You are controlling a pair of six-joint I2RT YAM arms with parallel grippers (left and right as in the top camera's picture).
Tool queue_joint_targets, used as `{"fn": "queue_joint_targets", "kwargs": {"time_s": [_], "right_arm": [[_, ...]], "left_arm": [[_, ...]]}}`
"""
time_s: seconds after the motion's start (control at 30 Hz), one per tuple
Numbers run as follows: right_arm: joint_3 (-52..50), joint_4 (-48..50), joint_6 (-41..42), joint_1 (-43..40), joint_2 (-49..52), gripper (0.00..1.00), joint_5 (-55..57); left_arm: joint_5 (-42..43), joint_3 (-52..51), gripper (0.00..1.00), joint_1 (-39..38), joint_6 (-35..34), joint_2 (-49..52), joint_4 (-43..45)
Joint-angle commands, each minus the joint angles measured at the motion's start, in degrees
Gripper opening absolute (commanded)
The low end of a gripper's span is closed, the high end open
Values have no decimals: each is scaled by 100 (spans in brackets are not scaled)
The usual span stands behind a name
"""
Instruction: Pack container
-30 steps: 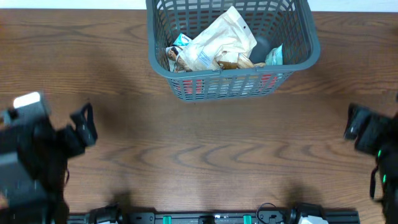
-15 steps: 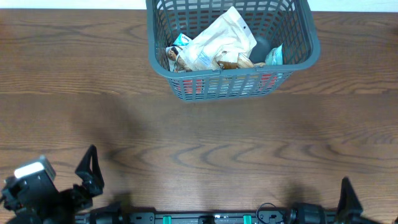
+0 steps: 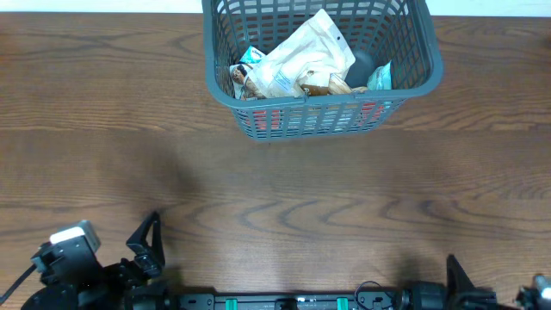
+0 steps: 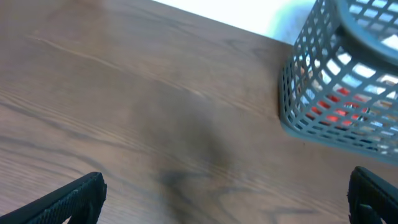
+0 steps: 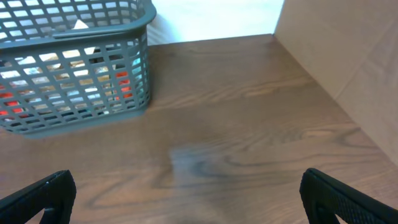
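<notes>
The wooden worktop [image 3: 284, 189] carried the dark grey slotted basket [image 3: 323, 116] at its far edge, with packets inside and a large white pouch [image 3: 306, 56] uppermost. The left gripper [image 4: 227, 199] and right gripper [image 5: 186, 196] sat at the near edge, released and empty.

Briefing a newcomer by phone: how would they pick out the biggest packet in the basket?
At the far edge of the wooden table stands a dark grey lattice basket. Lying diagonally on top of its contents is a white packet, far larger and paler than the small teal packet beside it.
</notes>
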Motion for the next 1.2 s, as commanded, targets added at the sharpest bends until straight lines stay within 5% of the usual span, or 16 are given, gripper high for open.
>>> {"fn": "queue_joint_targets", "kwargs": {"time_s": [0.0, 0.2, 1.17], "right_arm": [[-341, 385, 81, 50, -79, 99, -170], [-970, 1506, 81, 48, -76, 99, -173], [-1016, 713, 81, 48, -76, 99, -173]], "left_arm": [[129, -170, 99, 4, -129, -81, 105], [127, -177, 99, 4, -127, -81, 323], [127, -177, 99, 4, -125, -81, 286]]}}
